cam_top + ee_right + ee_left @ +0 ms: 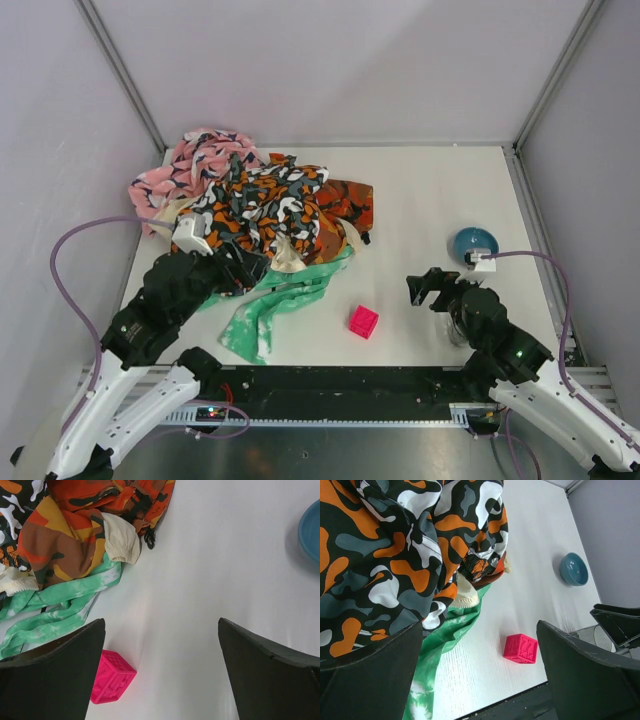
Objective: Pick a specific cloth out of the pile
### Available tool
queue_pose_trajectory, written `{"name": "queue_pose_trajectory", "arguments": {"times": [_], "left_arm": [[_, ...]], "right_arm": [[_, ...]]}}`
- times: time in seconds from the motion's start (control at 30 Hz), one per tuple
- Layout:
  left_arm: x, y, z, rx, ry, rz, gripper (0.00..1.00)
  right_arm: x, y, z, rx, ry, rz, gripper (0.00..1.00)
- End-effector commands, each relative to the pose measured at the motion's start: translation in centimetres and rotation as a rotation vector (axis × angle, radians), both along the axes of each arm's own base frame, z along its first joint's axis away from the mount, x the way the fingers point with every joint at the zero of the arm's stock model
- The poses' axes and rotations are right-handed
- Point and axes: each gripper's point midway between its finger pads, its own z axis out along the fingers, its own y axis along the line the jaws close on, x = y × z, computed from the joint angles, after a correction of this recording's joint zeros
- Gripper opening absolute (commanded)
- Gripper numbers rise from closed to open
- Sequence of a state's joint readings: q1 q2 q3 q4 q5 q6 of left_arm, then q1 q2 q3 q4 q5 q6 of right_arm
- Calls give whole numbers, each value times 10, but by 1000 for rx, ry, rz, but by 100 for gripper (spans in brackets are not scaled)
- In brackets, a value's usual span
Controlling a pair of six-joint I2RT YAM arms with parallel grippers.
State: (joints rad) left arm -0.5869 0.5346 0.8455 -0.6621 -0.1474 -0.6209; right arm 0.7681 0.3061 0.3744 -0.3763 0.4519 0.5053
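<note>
The pile (255, 205) is a mound of pink patterned, orange-black-white, orange-red, cream and mint-green cloths at the back left. No plain dark grey cloth shows in any view; it is hidden or out of view. My left gripper (245, 268) is open and empty at the pile's near edge. In its wrist view the gripper (480, 675) hangs over bare table, with the camouflage cloth (395, 555) and the mint-green cloth (445, 635) at its left finger. My right gripper (425, 288) is open and empty over bare table; its wrist view shows the gripper (160, 675) well apart from the pile (75, 535).
A pink cube (363, 321) lies near the front middle and also shows in both wrist views (520, 649) (111, 676). A blue bowl (476, 243) stands at the right (311, 530). The mint-green cloth (275, 305) trails toward the front edge.
</note>
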Motion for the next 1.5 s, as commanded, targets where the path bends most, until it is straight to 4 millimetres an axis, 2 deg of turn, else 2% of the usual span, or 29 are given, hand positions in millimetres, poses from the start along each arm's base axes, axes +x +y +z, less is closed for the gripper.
{"name": "queue_pose_trajectory", "arguments": {"times": [0.0, 0.17, 0.23, 0.3, 0.37, 0.43, 0.57, 0.67, 0.8, 1.03, 1.13, 1.27, 1.37, 1.47], "left_arm": [[-5, -3, 1, -13, -8, -31, 100], [5, -1, 14, 12, -28, 0, 100], [17, -5, 19, 65, -27, -5, 100], [34, -16, 14, 154, 0, -28, 100], [48, -33, -1, 257, 42, -72, 100], [49, -58, -25, 352, 86, -147, 100], [30, -99, -67, 545, 110, -269, 100], [14, -112, -93, 649, 118, -316, 100], [15, -95, -128, 783, 151, -237, 100], [39, -57, -168, 960, 198, -10, 100], [55, -33, -177, 988, 239, 115, 100], [73, -2, -180, 964, 281, 274, 100], [78, -1, -184, 947, 297, 268, 100], [76, -18, -200, 912, 328, 149, 100]], "right_arm": [[3, -1, 26, 60, -55, -20, 99], [0, 7, 25, 51, -48, 33, 99], [0, 10, 24, 47, -45, 50, 99], [0, 12, 22, 41, -39, 61, 99], [-1, 14, 20, 36, -31, 72, 99], [-2, 15, 18, 32, -21, 81, 99], [-5, 14, 11, 12, 1, 86, 99], [-6, 12, 6, -11, 16, 88, 99], [-8, 14, 3, -13, 25, 102, 99], [-7, 15, 2, -22, 26, 109, 99], [-7, 16, 3, -21, 23, 112, 99], [-7, 16, 4, -25, 18, 115, 99], [-6, 15, 3, -29, 16, 112, 99], [-6, 15, 3, -31, 16, 111, 99]]}}
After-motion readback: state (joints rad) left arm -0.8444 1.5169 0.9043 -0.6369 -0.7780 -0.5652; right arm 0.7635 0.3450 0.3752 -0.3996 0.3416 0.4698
